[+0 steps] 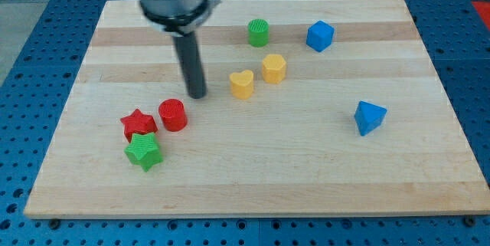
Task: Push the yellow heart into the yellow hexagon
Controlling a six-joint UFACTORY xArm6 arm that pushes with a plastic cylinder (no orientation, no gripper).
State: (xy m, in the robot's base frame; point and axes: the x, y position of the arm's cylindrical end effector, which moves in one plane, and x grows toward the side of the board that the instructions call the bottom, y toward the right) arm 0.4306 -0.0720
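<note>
The yellow heart lies near the board's middle. The yellow hexagon sits just to its upper right, with a narrow gap between them. My tip rests on the board to the left of the yellow heart, about a block's width away and slightly lower in the view. The dark rod rises from it toward the view's top.
A red cylinder, a red star and a green star cluster at the lower left. A green cylinder and a blue cube sit near the top. A blue block lies at the right. The wooden board ends in blue pegboard.
</note>
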